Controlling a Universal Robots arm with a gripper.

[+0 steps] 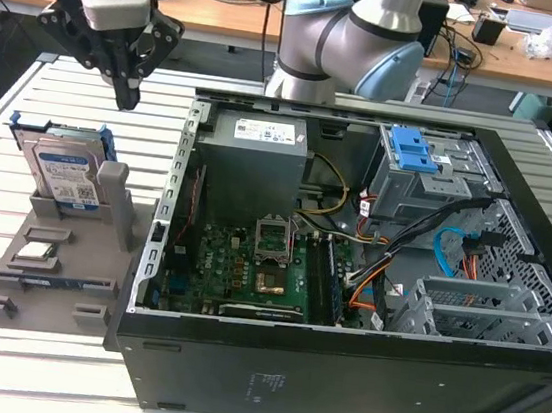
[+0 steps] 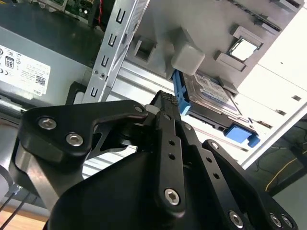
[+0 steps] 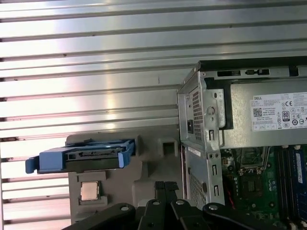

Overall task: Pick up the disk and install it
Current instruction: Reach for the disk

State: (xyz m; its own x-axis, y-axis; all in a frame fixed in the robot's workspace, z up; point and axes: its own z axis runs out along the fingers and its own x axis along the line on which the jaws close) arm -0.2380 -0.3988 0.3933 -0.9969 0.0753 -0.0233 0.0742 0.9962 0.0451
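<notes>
Hovering over the slatted table point(image 1: 53, 381) right now, my gripper point(image 1: 126, 97) hangs at about ten o'clock of the open computer case point(image 1: 333, 395) in the exterior view. Its two black fingers are pressed together tip to tip, with nothing between them. The disk point(image 1: 63, 175) sits at roughly seven o'clock from my fingertips and well apart from them, lower down. It stands on edge in the grey holder point(image 1: 113, 217) just beside the case's nine o'clock wall. The upper edge, capped by the blue carrier bracket point(image 1: 59, 128), runs nine-to-three across the exterior view, and the label face is turned toward six o'clock. By my reckoning it is that thin upper edge that faces me, not the broad side. In the first wrist view I see the disk point(image 3: 93, 164) edge-on, off to one side of my closed tips point(image 3: 165, 186) rather than under them. A small square processor chip point(image 1: 39, 253) lies flat on the same holder at the disk's six o'clock. The blue-latched drive cage point(image 1: 412, 151) sits far off toward the case's one o'clock corner. Nothing is picked up yet.
</notes>
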